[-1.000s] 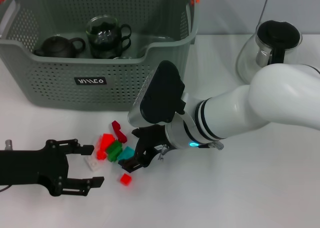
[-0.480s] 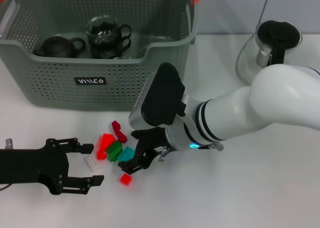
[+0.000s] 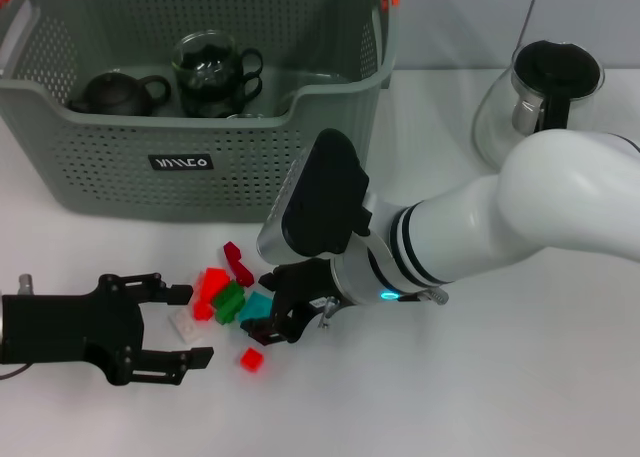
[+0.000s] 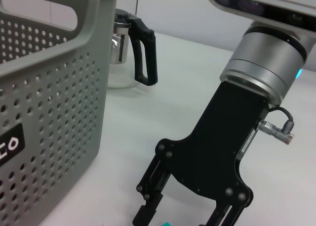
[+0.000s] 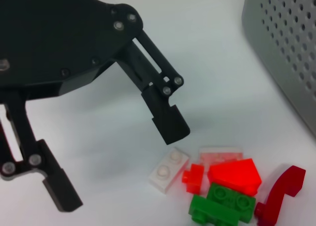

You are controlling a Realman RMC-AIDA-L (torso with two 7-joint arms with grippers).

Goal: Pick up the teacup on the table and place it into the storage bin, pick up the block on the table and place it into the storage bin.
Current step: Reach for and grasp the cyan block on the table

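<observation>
Head view: I see my right claw [image 3: 268, 307] low over the small heap of plastic building blocks on the white table [image 3: 520, 377], its black fingers spread around the teal block [image 3: 257, 305] without clamping it. Just left of it lie the green block [image 3: 229, 301], the bright red block [image 3: 210, 285], the dark red curved piece [image 3: 238, 262] and the white studded brick [image 3: 184, 325]; a small red cube [image 3: 251, 359] sits nearer to me. My left claw [image 3: 190, 325] hovers above the table at the near left, released, fingers spread beside the white brick. The grey-green perforated plastic storage bin [image 3: 190, 162] stands at the far left, holding a dark teapot [image 3: 118, 93] and stacked glass teacups [image 3: 212, 73]. A glass kettle [image 3: 535, 97] stands at far right.
</observation>
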